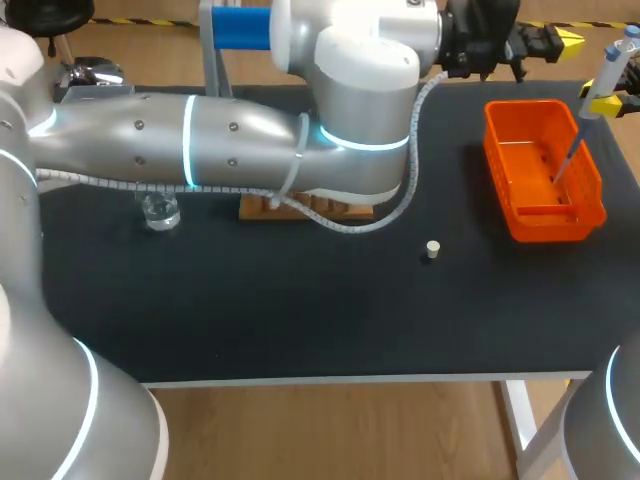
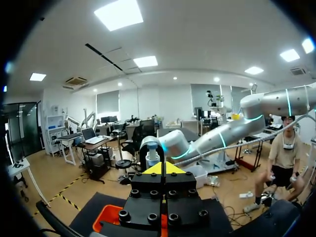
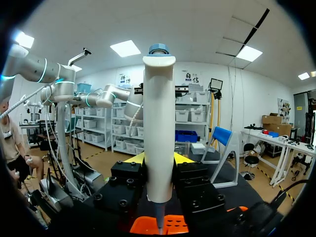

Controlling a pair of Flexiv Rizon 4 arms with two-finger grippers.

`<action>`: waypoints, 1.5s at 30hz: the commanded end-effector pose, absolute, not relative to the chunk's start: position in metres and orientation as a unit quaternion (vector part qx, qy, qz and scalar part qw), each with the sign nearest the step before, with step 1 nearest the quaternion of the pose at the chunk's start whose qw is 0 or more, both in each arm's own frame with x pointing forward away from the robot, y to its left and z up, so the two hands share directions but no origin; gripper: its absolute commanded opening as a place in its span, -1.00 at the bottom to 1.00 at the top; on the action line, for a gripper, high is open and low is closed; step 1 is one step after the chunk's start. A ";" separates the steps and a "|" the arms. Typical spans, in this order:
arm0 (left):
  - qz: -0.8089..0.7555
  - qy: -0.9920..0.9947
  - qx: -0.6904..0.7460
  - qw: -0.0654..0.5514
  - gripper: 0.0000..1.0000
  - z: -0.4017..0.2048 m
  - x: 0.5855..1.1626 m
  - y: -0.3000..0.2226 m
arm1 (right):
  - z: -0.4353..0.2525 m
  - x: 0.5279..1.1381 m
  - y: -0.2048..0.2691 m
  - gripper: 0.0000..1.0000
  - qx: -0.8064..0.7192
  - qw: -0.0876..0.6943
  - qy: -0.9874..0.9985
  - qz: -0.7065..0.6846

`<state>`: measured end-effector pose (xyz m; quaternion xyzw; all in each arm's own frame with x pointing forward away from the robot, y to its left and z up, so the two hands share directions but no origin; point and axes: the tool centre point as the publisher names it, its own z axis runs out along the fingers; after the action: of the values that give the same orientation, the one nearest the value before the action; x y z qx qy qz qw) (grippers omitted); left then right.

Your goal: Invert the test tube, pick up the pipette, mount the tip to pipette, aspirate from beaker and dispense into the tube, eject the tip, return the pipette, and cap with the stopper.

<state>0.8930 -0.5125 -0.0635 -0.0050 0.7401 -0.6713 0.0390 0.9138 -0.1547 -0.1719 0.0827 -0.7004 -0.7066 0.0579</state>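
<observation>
Pipette [image 3: 159,123]: upright between both fingers of right gripper [image 3: 158,160], clamped from two sides on the pale body, blue plunger cap on top; slim lower end hanging over orange bin [image 1: 592,195] at the table's far right.
Handling: likely light, stiff plastic, smooth enough to slip or twist; best held mid-body, plunger left free; fine lower end probably easy to bend.
Left gripper [image 2: 163,169]: yellow tips pressed together, nothing seen between them; out past the far edge, near the bin.
Stopper [image 1: 432,250]: small, pale, alone on the mat; may roll if nudged.
Beaker [image 1: 160,212]: clear glass, left side, breakable.
Rack [image 1: 300,208]: wooden, mostly hidden under left arm [image 1: 200,150]; test tube not discernible.
Surface: black matte table [image 1: 300,320], probably grippy.
Blue stand [image 1: 240,28]: at the far edge.
</observation>
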 end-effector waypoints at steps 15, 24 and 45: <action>-0.701 0.712 0.009 0.049 -1.00 -0.060 0.911 -0.558 | -0.172 0.917 -0.157 -1.00 0.086 0.061 -0.700 -0.706; -0.703 0.710 0.011 0.044 -1.00 -0.063 0.915 -0.567 | -0.172 0.917 -0.157 -1.00 0.086 0.061 -0.700 -0.706; -0.705 0.708 0.001 0.035 -1.00 -0.072 0.912 -0.570 | -0.172 0.917 -0.157 -1.00 0.086 0.061 -0.700 -0.706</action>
<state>0.9152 -0.5650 -0.0688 0.0069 0.7208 -0.6925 0.0279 0.9138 -0.1547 -0.1719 0.0827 -0.7004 -0.7066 0.0579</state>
